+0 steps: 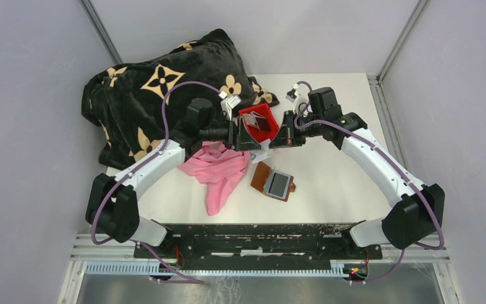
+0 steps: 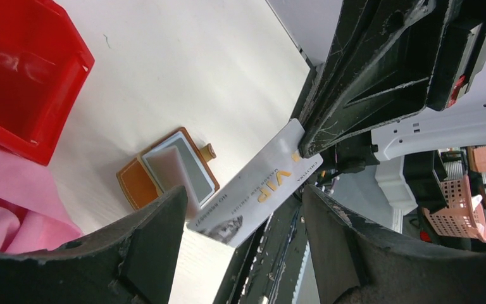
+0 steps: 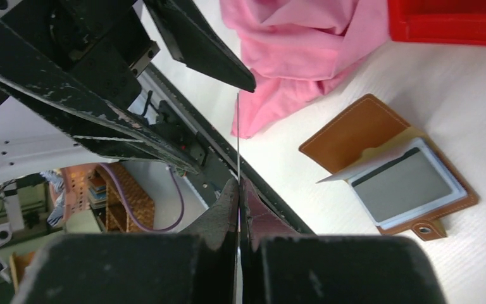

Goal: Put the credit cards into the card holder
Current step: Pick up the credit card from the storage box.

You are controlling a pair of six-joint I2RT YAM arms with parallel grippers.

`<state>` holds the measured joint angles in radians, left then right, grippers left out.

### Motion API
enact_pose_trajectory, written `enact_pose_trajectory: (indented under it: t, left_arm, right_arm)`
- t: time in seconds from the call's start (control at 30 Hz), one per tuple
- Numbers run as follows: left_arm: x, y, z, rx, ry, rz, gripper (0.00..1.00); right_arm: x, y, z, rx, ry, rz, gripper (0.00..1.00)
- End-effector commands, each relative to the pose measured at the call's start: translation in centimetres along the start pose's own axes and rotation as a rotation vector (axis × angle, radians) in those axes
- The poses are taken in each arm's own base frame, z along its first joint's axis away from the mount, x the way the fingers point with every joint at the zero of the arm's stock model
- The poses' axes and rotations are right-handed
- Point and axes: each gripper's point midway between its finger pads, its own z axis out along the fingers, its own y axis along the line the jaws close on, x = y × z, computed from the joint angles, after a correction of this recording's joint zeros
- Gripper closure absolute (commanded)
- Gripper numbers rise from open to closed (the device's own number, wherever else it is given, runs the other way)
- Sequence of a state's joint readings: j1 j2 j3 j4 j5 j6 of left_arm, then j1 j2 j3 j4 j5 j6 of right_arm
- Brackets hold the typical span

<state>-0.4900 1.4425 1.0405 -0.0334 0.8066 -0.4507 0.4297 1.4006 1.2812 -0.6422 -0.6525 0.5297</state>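
Observation:
My right gripper (image 3: 238,185) is shut on one end of a silver credit card (image 2: 262,187) with gold "VIP" lettering; it shows edge-on as a thin line (image 3: 238,139) in the right wrist view. The card's free end reaches between the fingers of my left gripper (image 2: 243,196), which is open and not touching it. Both grippers meet above the table, just near of the red bin (image 1: 256,117). The brown card holder (image 1: 262,177) lies open on the table below them, with a grey card (image 3: 405,183) in its clear pocket.
A pink cloth (image 1: 218,171) lies left of the card holder (image 3: 354,130). The red bin (image 2: 19,82) stands behind it. A black blanket (image 1: 158,88) with tan flowers covers the back left. The table's near edge and the black base rail (image 1: 253,237) are close below.

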Motion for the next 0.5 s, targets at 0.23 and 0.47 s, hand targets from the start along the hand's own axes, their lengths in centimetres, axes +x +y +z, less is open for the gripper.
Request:
enact_pose_trajectory:
  t: [0.23,0.47]
  left_arm:
    - [0.2,-1.5,-0.3,0.089,0.067,0.062,0.26]
    - [1.6,-1.2,-0.2,0.111,0.136,0.037,0.27]
  right_arm:
    - [0.0,2.4,0.3,-0.190,-0.022,0.006,0.99]
    - [-0.5,2.7,0.5,-0.256,-0.021,0.037,0.99]
